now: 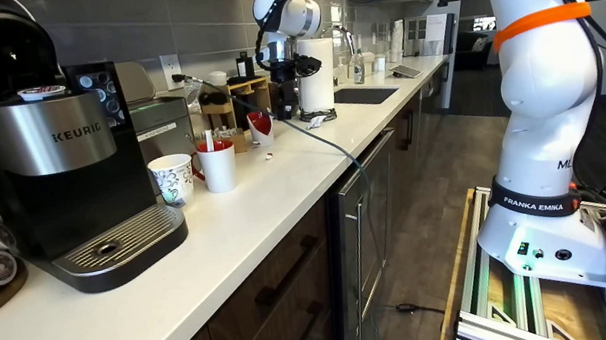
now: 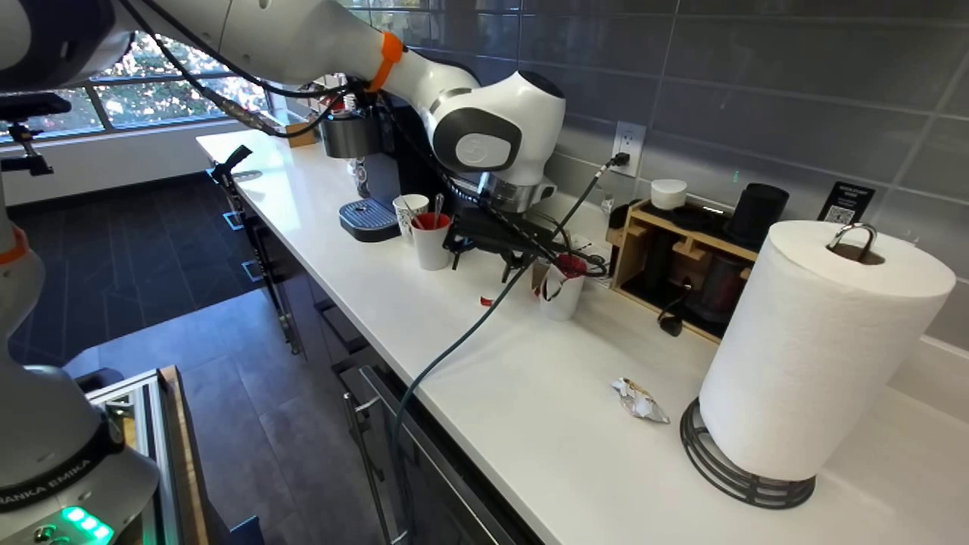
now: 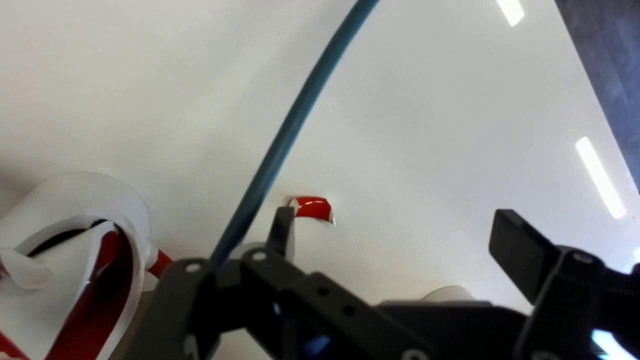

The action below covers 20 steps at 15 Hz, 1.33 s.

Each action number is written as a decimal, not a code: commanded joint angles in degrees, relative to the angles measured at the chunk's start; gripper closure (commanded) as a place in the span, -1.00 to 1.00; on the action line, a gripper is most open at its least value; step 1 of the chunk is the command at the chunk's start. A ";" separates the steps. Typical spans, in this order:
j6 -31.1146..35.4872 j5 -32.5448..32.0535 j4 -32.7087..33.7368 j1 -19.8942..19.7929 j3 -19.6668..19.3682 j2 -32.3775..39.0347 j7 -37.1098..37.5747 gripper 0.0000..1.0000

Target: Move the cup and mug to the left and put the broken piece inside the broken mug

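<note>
Over the white counter (image 1: 263,223), the black gripper (image 3: 395,225) hangs with its fingers spread wide and nothing in its grasp. The mug (image 1: 219,170), upright, white with a red lining, points its handle left toward the cup (image 1: 173,179) in an exterior view and holds a pale stick (image 1: 209,140); the cup is upright and white with a dark swirl pattern. At the left in the wrist view, the broken mug (image 3: 92,195) is of like colouring and contains a curved white fragment (image 3: 65,285) with a red inner face. To its right, apart from it, lies the broken piece (image 3: 313,207) on the counter, its long axis running left to right, its right end dipping slightly toward the near side: a short, arched strip, glossy red, pale at both ends.
</note>
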 commanded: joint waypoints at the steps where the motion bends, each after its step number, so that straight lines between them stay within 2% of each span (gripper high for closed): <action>1: -0.33 -1.89 -3.80 3.28 -0.86 -2.72 8.82 -1.00; 4: 2.82 -4.75 -5.71 6.23 -1.24 -2.55 20.85 -1.00; 8: 10.93 -5.20 -8.19 9.07 -0.26 -0.82 35.49 -1.00; 12: 19.21 -7.67 -10.07 10.61 0.85 0.79 42.07 -1.00; 17: 22.92 -14.69 -8.68 11.16 -3.29 4.06 57.82 -1.00; 20: 20.34 -18.34 -8.40 11.65 -6.39 4.15 66.60 -1.00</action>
